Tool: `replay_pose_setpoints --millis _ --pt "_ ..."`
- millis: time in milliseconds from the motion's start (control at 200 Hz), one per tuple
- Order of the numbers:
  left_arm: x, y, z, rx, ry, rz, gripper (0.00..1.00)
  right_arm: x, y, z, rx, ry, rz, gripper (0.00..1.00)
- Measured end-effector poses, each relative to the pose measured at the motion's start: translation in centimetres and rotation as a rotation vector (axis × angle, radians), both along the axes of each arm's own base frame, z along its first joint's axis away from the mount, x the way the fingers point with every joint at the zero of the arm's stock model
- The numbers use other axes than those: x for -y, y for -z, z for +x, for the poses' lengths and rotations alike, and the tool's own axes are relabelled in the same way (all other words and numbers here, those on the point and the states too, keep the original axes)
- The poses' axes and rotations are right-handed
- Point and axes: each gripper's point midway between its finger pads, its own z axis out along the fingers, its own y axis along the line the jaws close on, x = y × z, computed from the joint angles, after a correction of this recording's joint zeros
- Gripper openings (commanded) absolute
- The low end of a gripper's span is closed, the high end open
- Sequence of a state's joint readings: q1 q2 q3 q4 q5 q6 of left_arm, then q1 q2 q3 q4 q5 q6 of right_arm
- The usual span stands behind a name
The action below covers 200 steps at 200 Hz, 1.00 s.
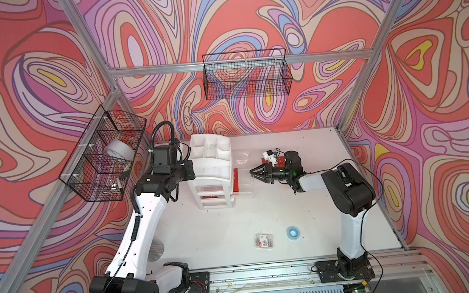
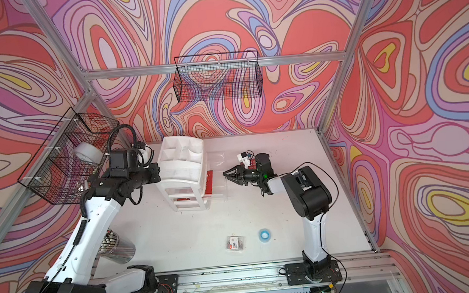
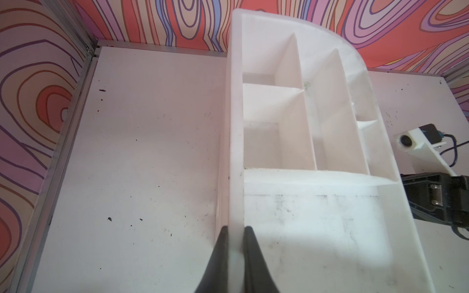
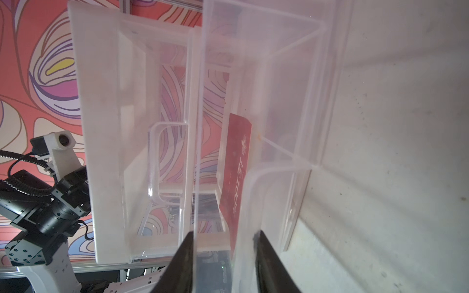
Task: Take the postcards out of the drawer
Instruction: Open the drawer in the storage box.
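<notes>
Firstly, the left pincer (image 3: 236,229) is closed on the thin side rim of the white organizer (image 3: 234,126). In its wrist view the 2 dark fingers (image 3: 253,253) press this rim from both sides.

The right pincer (image 4: 223,233) has its jaws partly apart, with the front of the clear drawer (image 4: 279,76) between them. Each finger lies close against the clear plastic, but I cannot tell if they really squeeze it. In both top views this drawer stands pulled out of the organizer toward the right of the frame.

Inside the drawer 1 postcard (image 4: 237,165) lies flat, red with white lettering and "100%". It is at the drawer's inner end, close to the organizer body. In a top view the same postcard (image 1: 235,180) shows as a red strip just beside the organizer.

Another red card (image 1: 279,160) with white print lies on the bench (image 1: 303,204), partly hidden under the right wrist, to the right of the drawer in the frame. A thin red piece (image 1: 211,196) also shows through a lower opening of the organizer; what it is I cannot tell.

Lower in the frame, well apart from the organizer, a small clear packet (image 1: 264,240) and a blue ring (image 1: 292,232) lie near each other. At the left of the frame a wire basket (image 1: 87,176) holds a white roll (image 1: 118,153).
</notes>
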State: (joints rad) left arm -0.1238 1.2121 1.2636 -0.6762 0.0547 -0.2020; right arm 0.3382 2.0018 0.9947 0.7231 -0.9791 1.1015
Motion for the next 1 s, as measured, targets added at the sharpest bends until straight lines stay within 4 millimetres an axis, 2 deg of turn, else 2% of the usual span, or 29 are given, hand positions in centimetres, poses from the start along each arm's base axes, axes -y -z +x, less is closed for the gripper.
replay_pose_setpoints --millis 451,1002 --pt "0.0 0.0 0.0 0.005 0.002 0.003 0.0 2.3 0.2 0.3 -0.008 0.011 -0.046 0.37" --pt "0.0 0.0 -0.1 0.007 0.001 0.004 0.0 3.2 0.2 0.5 -0.005 0.012 -0.056 0.37"
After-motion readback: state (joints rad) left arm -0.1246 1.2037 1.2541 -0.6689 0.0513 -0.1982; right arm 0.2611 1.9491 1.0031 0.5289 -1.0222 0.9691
